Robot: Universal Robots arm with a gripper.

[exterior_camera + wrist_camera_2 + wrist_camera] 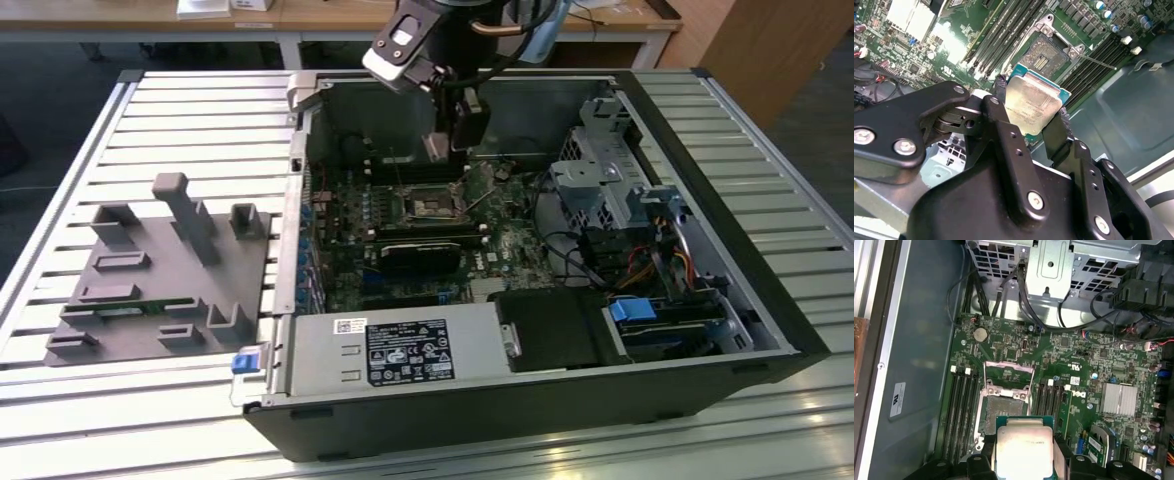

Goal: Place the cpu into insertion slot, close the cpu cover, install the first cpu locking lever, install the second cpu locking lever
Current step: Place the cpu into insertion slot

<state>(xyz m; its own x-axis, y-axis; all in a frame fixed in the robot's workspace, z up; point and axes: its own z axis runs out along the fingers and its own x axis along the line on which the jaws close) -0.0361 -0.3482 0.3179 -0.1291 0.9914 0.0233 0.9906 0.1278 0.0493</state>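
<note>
Second wrist view: gripper (1030, 102) clamps the chip (1036, 95) by two opposite edges, pale face visible | chip held above the green board (1024, 12), near the socket (1046, 52), apart from it | first wrist view: socket bare, cover (1008, 371) standing open at one side of it | exterior view: gripper inside the open computer case (787, 300).

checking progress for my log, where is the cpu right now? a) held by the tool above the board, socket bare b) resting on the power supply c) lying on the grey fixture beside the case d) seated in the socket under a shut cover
A: in the second wrist view the cpu is clamped in the tool, while the insertion slot beyond it lies bare.
</note>
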